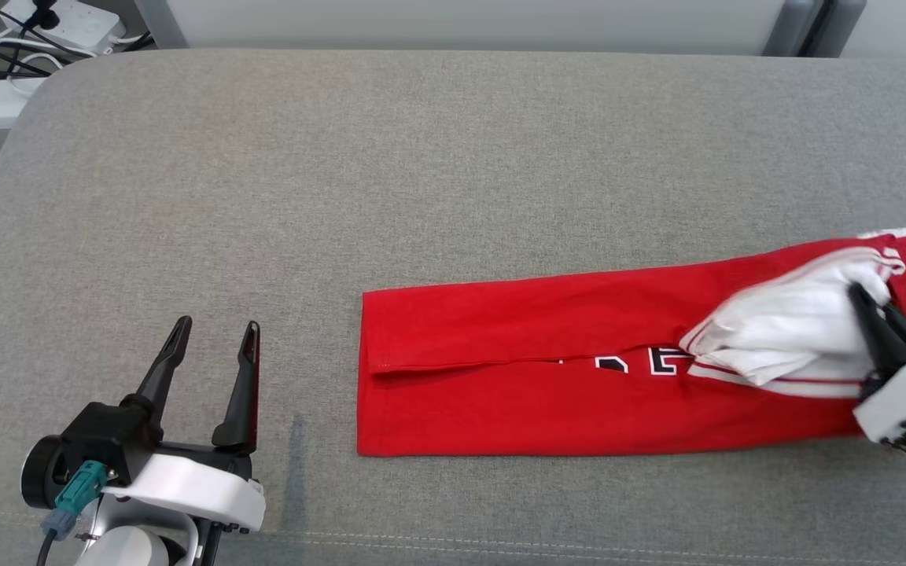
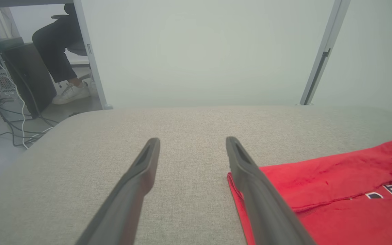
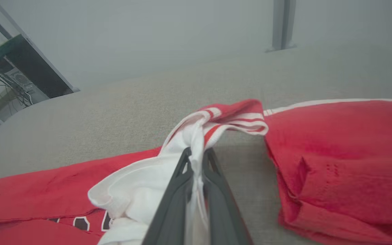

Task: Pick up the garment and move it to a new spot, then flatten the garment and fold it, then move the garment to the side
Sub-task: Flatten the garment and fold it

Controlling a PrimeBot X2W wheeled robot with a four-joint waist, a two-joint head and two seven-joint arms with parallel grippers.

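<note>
Right hand (image 1: 870, 300) pinching white sleeve (image 1: 783, 330) of garment (image 1: 500, 393); on table (image 1: 421, 196).

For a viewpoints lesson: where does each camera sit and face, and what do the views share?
Head view: from the head, down onto the table; left gripper open, right gripper shut on the garment.
Left wrist view: along its fingers, across the table toward a wall.
Right wrist view: along its fingers, clamping the garment.
Shared: the garment.
</note>
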